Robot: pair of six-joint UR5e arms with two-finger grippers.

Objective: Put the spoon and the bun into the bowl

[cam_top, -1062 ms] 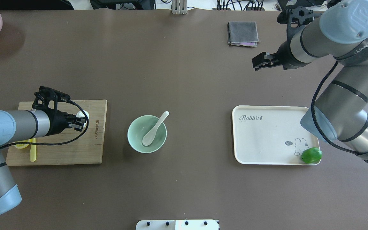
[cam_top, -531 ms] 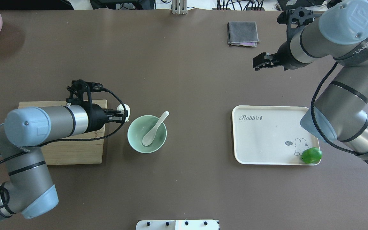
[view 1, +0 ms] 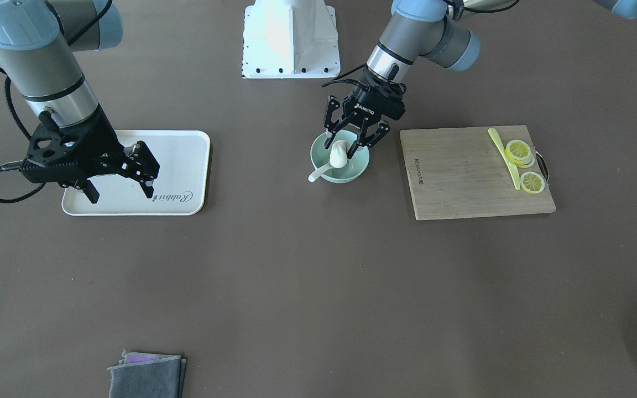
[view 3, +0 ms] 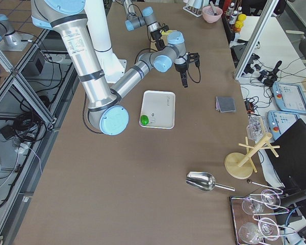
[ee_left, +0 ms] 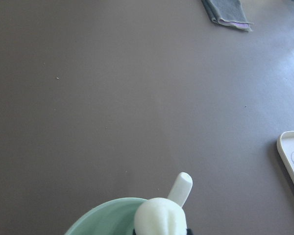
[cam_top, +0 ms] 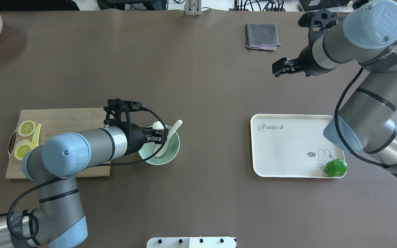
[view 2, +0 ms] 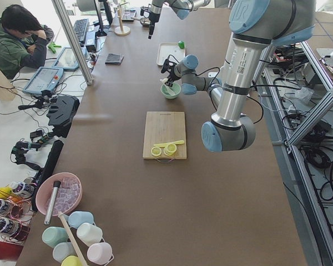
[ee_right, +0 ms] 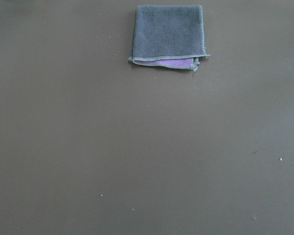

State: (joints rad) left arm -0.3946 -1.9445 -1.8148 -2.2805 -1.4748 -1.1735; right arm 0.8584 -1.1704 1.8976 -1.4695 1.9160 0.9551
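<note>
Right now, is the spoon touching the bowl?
Touching. The overhead exterior view shows the spoon lying with its scoop down inside the bowl and its handle leaning on the rim.

Brown table point(cam_top: 198, 86) with bowl point(cam_top: 171, 156), wooden board point(cam_top: 64, 117), cream tray point(cam_top: 288, 148), grey cloth point(cam_top: 261, 34).

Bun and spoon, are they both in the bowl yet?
Almost. Done: the spoon lies in the bowl, its handle over the rim. Now: the left gripper has just let the bun go right over the bowl. Left to do: pull away. The right gripper hangs open and empty, away from the bowl.
</note>
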